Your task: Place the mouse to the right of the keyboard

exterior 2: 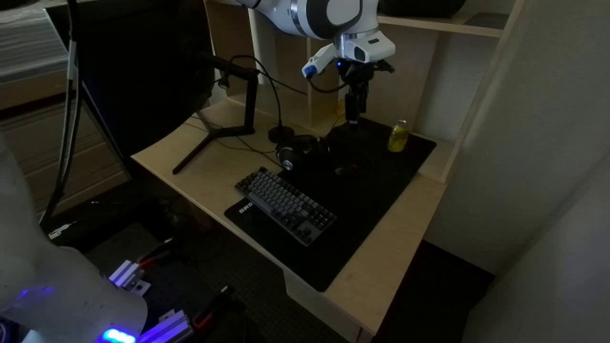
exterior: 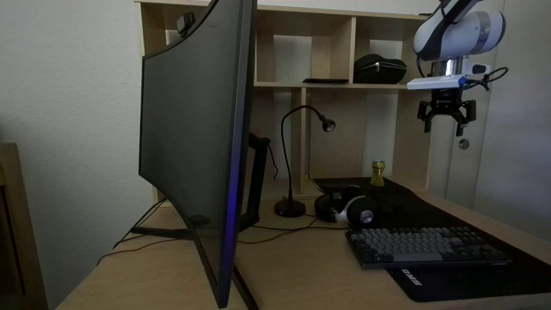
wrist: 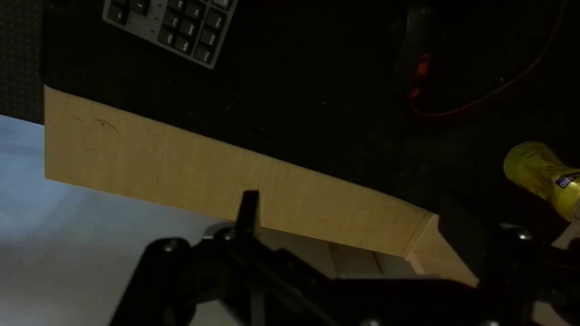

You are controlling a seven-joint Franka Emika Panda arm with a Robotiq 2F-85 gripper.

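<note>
In an exterior view the keyboard (exterior: 426,249) lies flat at the near right of the desk (exterior: 301,267), its long axis running across from left to right, the space-bar edge turned toward the viewer. Its left end sits off the black mat (exterior: 469,286), the rest on it. The headphones (exterior: 363,211) are just behind its left back corner. The pincer (exterior: 443,132) hangs well above the desk, its two fingers spread apart and pointing down.

In an exterior view the keyboard (exterior 2: 285,205) slants from upper left to lower right, space-bar edge toward the lower left. A dim dark shape on the mat, between the keyboard's back edge and the yellow can (exterior 2: 398,136), looks to be the mouse (exterior 2: 350,169); its direction cannot be made out there. The pincer's gap cannot be judged from this side.

In the wrist view only the arrow-key end of the keyboard shows, upper left, its long axis running up and slightly right. The mouse (wrist: 411,50) lies right of centre near the top; its long axis runs nearly up and down, roughly alongside the keyboard's, and the red cord (wrist: 498,90) leaves its lower end, curving right. The pincer's fingers (wrist: 248,208) stand wide apart.
</note>
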